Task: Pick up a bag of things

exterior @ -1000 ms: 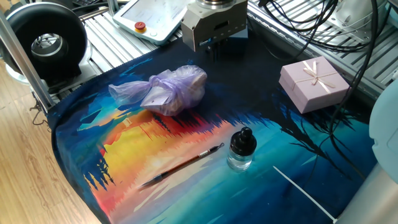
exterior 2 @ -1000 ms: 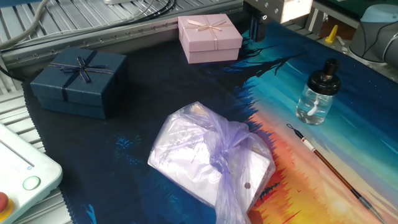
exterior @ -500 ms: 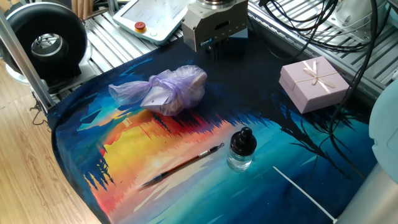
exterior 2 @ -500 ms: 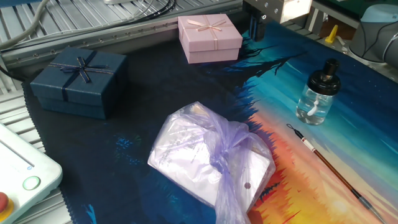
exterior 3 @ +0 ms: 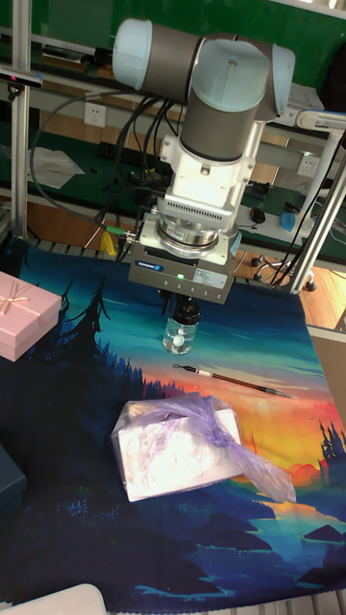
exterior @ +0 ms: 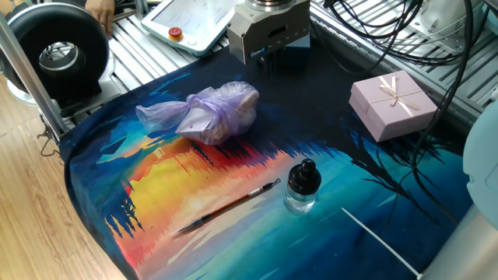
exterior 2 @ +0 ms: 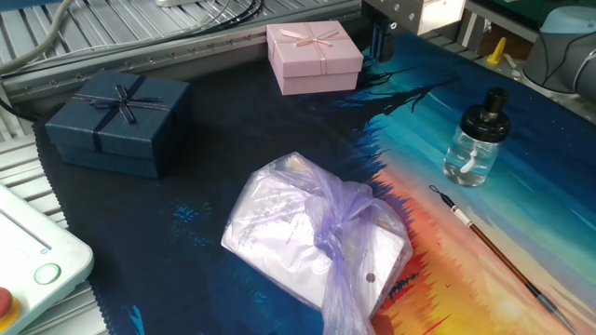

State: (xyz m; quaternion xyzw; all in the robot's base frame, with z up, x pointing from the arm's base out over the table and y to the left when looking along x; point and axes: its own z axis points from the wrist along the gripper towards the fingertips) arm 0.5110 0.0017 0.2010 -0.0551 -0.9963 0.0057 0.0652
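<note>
I see the bag of things (exterior: 210,113) lying on the painted sunset cloth (exterior: 179,179), apart from the pink gift box (exterior: 391,105). My gripper (exterior 3: 185,309) hangs above the cloth; its fingers seem hidden, so I cannot tell their spread.

The bag of things (exterior 2: 312,244) was translucent pale lilac. The table cloth (exterior: 327,167) showed an orange, yellow and teal sunset with dark tree silhouettes. 1 gift box (exterior 2: 314,57) was pink, 1 box (exterior 2: 118,121) dark navy.
</note>
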